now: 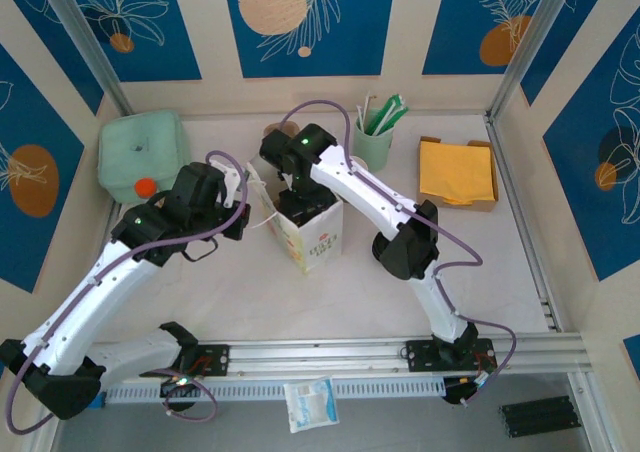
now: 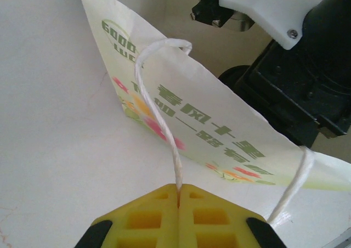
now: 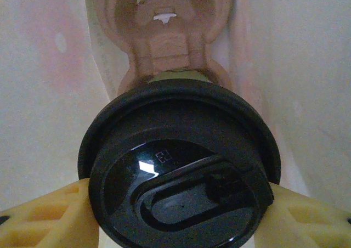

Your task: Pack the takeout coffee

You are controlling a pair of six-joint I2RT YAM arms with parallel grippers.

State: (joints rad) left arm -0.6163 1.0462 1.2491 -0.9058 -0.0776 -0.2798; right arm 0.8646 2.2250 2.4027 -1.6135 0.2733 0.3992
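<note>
The takeout coffee (image 3: 178,171) shows its round black lid, with a sliver of pale cup above it. My right gripper (image 3: 178,201) is shut on the cup just under the lid, one yellow finger (image 3: 44,218) on each side. It hangs inside the white printed paper bag (image 1: 312,230), over the brown moulded-pulp cup carrier (image 3: 164,39) at the bag's bottom. My left gripper (image 2: 179,192) is shut on the bag's white string handle (image 2: 159,111), left of the bag (image 2: 219,127). From above, the right gripper (image 1: 292,179) reaches down into the bag's open top.
A mint-green cup of straws (image 1: 375,137) stands behind the bag. A box of yellow napkins (image 1: 458,172) lies at the back right. At the back left sits a pale green lidded container (image 1: 140,150) with an orange knob (image 1: 145,185). The right arm's black wrist (image 2: 299,89) looms over the bag.
</note>
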